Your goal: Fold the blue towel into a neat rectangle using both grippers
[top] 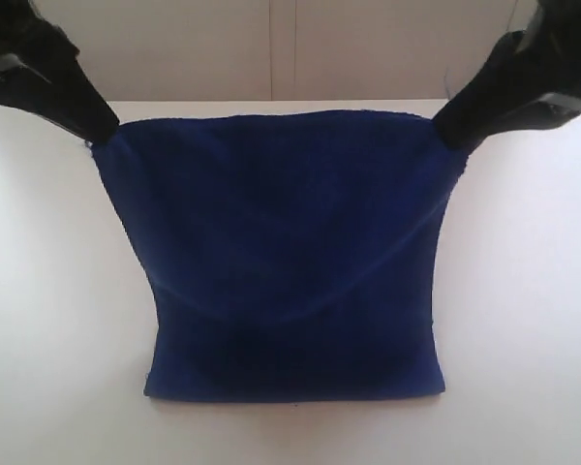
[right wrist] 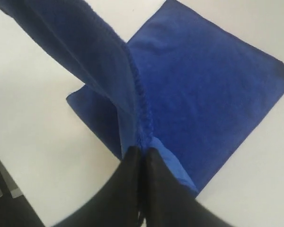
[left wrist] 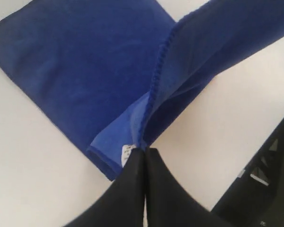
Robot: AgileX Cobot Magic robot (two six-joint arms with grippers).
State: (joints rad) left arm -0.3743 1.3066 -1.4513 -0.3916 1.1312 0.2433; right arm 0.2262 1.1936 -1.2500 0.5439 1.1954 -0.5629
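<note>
While the left end effector [top: 103,135] and the right end effector [top: 444,131] are each clenched on a far corner of the blue towel [top: 290,252], the held edge spans crosswise above the desk [top: 48,339]; the free edge lies towards the desk's near edge, neither arm nearer.

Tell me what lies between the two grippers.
The towel: its raised edge stretches from the left gripper to the right gripper, each shut on a corner. The exterior view shows it.
</note>
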